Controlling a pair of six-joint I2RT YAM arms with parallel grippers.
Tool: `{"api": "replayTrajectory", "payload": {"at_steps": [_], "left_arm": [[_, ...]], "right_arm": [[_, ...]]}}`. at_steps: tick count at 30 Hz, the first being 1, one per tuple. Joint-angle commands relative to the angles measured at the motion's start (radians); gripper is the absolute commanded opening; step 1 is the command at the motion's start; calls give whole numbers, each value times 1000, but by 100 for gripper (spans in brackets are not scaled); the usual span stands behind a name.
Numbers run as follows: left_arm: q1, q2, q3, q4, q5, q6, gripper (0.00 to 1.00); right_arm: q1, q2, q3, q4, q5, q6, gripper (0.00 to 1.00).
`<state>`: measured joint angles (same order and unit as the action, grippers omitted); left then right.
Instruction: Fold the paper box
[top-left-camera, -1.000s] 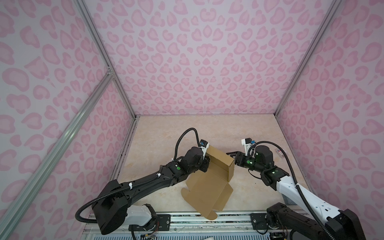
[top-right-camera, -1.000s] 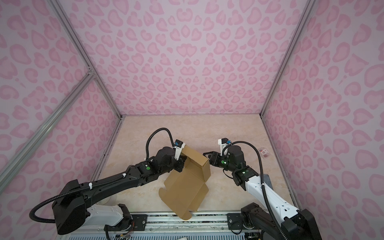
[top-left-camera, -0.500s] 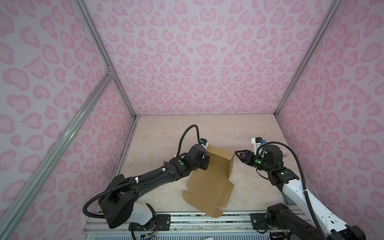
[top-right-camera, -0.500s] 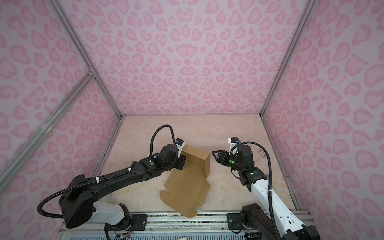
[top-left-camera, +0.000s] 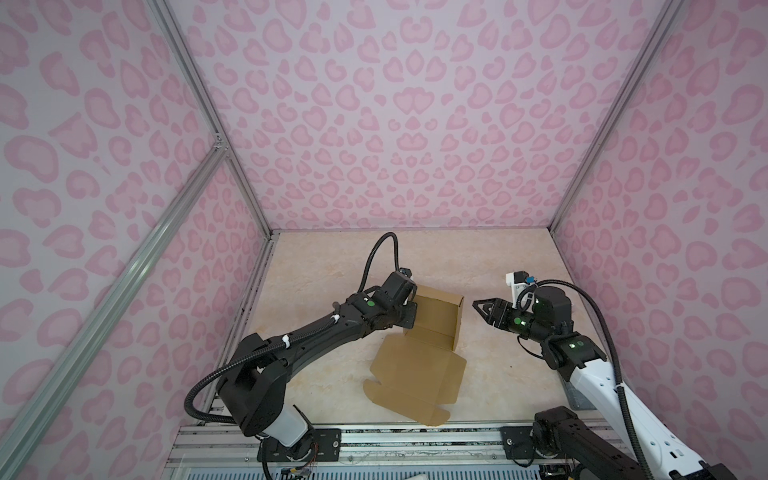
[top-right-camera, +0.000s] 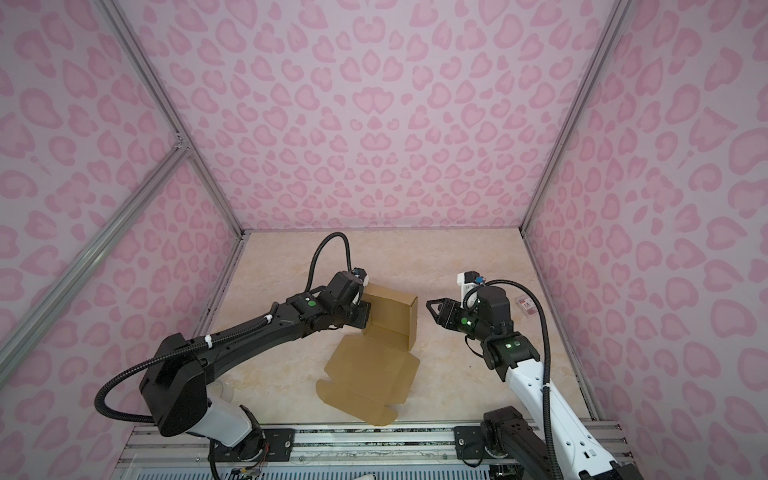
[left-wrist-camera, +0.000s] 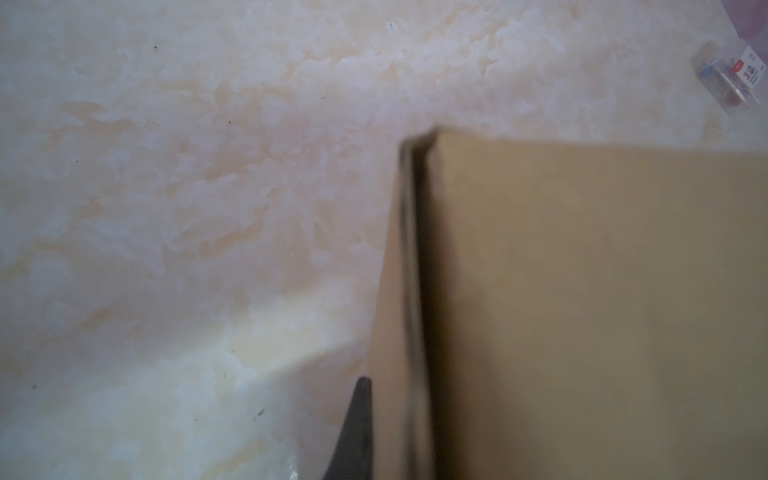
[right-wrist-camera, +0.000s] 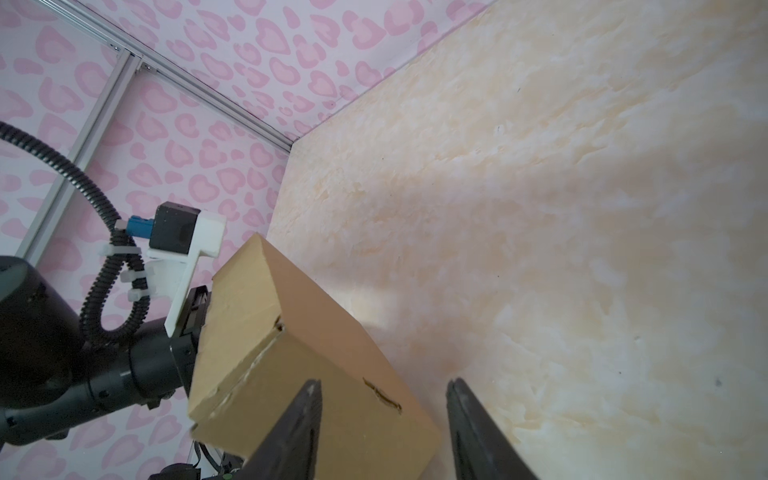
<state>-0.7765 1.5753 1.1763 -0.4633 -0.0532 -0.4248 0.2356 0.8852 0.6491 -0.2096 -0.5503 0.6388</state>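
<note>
**Left claw pinches the box wall, right claw stands open**

The paper box (top-left-camera: 434, 328) sits mid-tabletop (top-left-camera: 324, 266), with its tray half walled up and its lid flap lying flat toward the front edge. The left claw (top-left-camera: 412, 312) is closed on the box's left wall. The right claw (top-left-camera: 481, 311), fingers parted and empty, hangs near the box's right wall without touching it. A small clear packet (top-right-camera: 527, 306) lies well apart, far right on the tabletop

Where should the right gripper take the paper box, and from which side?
Probably the upright wall of the paper box nearest the right gripper, pinched over its top edge from the right: it stands thin and free, facing open jaws.
</note>
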Motion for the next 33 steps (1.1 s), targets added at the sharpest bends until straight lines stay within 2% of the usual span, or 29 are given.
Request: {"api": "replayTrajectory", "payload": {"at_steps": [1, 3, 5, 9, 14, 25, 26, 28, 32, 33], "left_arm": [[14, 53, 97, -239, 75, 25, 3], [26, 88, 155, -334, 84, 46, 3], [47, 126, 203, -396, 155, 67, 3], [61, 209, 283, -522, 209, 112, 3], [63, 293, 338, -608, 186, 154, 3], [66, 396, 362, -640, 141, 179, 2], [65, 399, 366, -641, 136, 180, 3], [65, 408, 374, -647, 131, 183, 15], [66, 410, 392, -650, 129, 187, 18], [66, 411, 398, -652, 124, 187, 23]], "right_arm": [[2, -2, 15, -47, -8, -24, 51], [1, -9, 21, -68, -7, -29, 51], [1, -16, 28, -84, -8, -37, 51], [3, -30, 29, -101, -19, -44, 51], [4, -51, 9, -89, -39, -39, 51], [23, -46, -45, -24, -75, -24, 50], [26, -45, -49, -19, -76, -23, 50], [34, -39, -56, -10, -77, -24, 50], [55, -18, -68, 5, -71, -27, 50], [62, -13, -69, 9, -70, -27, 50]]}}
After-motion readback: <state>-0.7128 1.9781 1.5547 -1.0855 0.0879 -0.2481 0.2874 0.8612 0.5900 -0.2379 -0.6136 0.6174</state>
